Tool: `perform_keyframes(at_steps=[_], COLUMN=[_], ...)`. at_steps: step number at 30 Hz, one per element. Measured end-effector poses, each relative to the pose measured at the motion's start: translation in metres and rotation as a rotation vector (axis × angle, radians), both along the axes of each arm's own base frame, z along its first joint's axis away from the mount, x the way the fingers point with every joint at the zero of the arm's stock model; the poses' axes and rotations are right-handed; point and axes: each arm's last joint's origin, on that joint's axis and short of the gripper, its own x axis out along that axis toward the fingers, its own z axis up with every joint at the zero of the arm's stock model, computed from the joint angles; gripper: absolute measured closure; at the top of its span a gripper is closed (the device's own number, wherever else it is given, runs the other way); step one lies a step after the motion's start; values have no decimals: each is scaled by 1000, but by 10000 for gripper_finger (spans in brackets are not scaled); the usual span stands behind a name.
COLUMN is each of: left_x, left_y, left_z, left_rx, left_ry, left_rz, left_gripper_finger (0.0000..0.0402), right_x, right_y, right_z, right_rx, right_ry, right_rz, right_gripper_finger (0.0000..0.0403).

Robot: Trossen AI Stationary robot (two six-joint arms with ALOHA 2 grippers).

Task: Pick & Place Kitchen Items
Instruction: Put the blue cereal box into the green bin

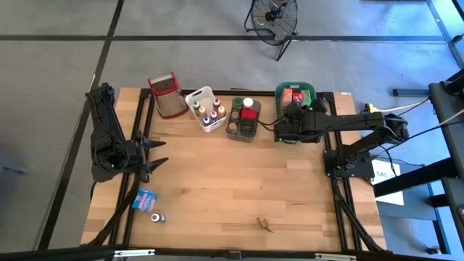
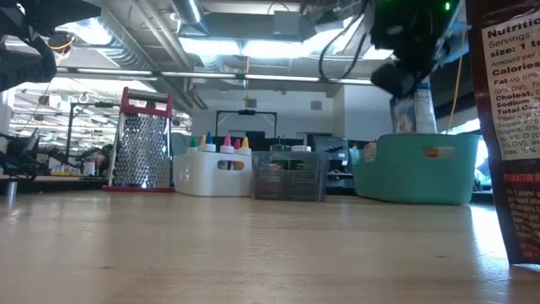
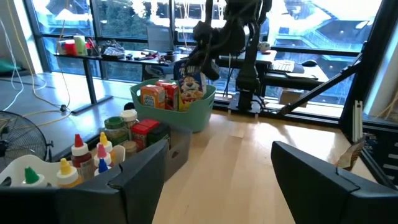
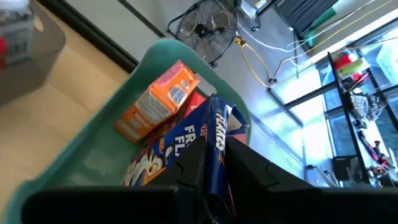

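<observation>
Three tubs: white point(image 1: 205, 109), brown point(image 1: 243, 125), green point(image 1: 297, 91); one grater point(image 1: 167, 96); two arms

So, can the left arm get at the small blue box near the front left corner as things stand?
Probably yes. The blue box lies alone on bare table just in front of the open left pincer; only a small bottle stands beside it, not in the way.

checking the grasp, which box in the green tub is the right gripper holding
The blue cereal box: the right gripper is shut on its top edge, holding it upright over the green tub. The orange box lies loose inside, untouched.
</observation>
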Motion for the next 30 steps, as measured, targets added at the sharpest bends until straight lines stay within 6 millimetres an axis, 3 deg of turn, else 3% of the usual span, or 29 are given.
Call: perform_keyframes(at_steps=[8,13,30], left_x=[0,0,-1], left_y=[0,1,2], left_z=[0,1,1], left_rx=[4,8,14], left_ry=[-7,-24,-36], left_rz=[15,46,72], left_gripper_finger=[123,123,123], right_x=[-1,-4,-15], right_y=[-4,-6,-21], right_z=[-44,-56,-84], right_rx=[-92,-165,-131], right_ry=[-11,15,-9], right_rz=[15,21,-48], right_gripper_finger=[344,344,344])
